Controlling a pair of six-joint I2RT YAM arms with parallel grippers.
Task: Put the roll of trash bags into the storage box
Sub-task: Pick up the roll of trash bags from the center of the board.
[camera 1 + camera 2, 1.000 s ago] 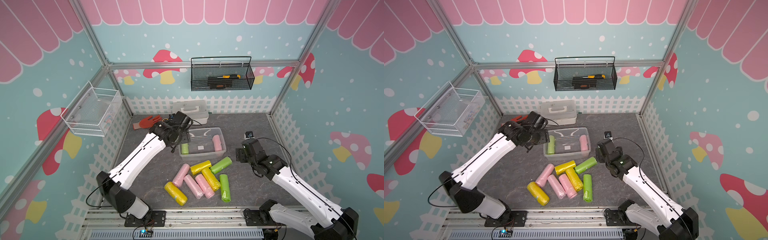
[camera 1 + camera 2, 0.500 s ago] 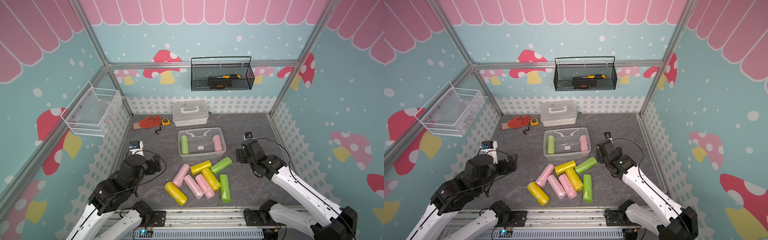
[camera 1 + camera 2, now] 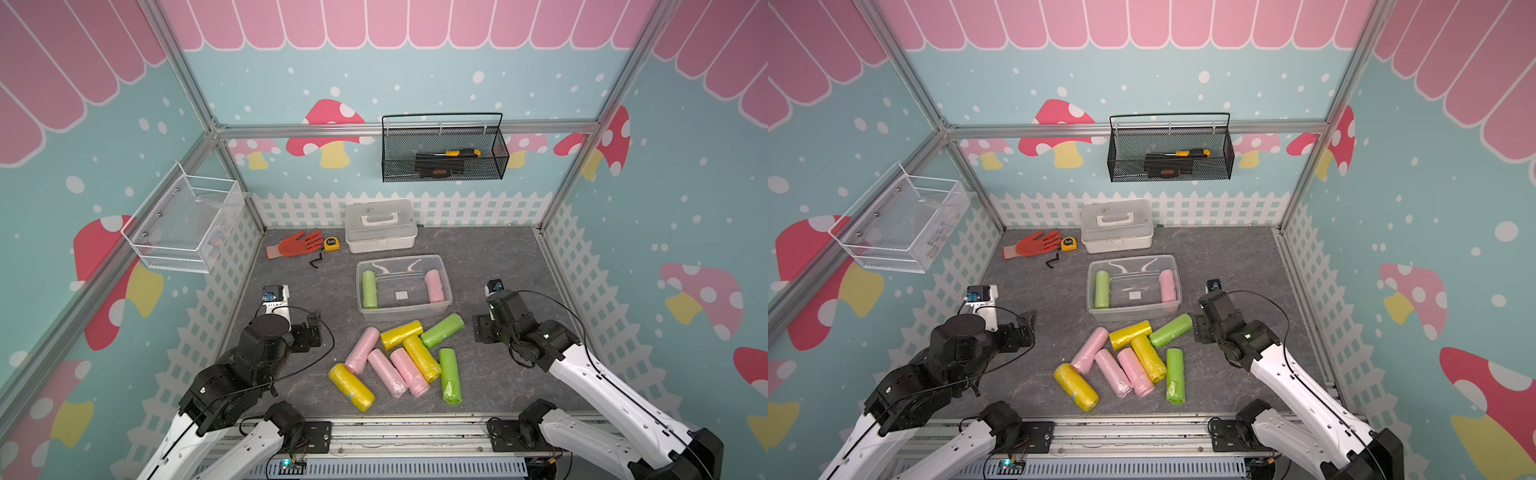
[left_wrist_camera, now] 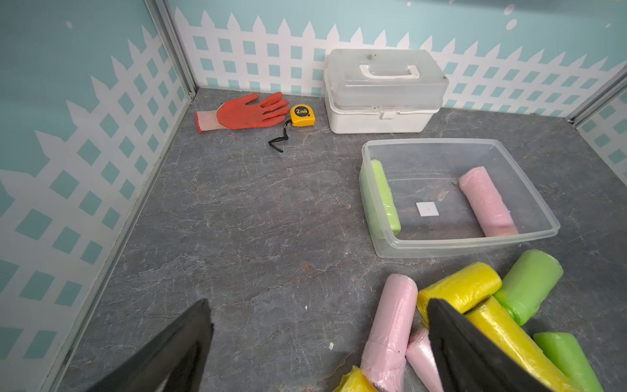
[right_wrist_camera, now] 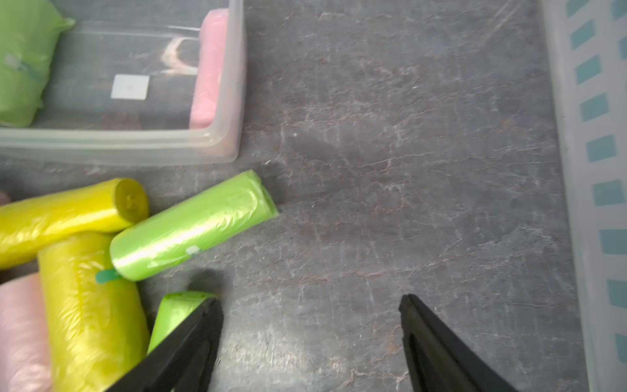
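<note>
Nearer the front edge, away from the clear storage box [image 5: 101, 149], the green trash-bag roll [image 5: 193, 225] lies on the worktop [image 5: 407, 169]; the right fingers [image 5: 437, 349], apart and empty like the left fingers [image 4: 454, 339], should straddle its middle crosswise.

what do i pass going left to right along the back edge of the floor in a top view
glove → tape measure → white case
</note>
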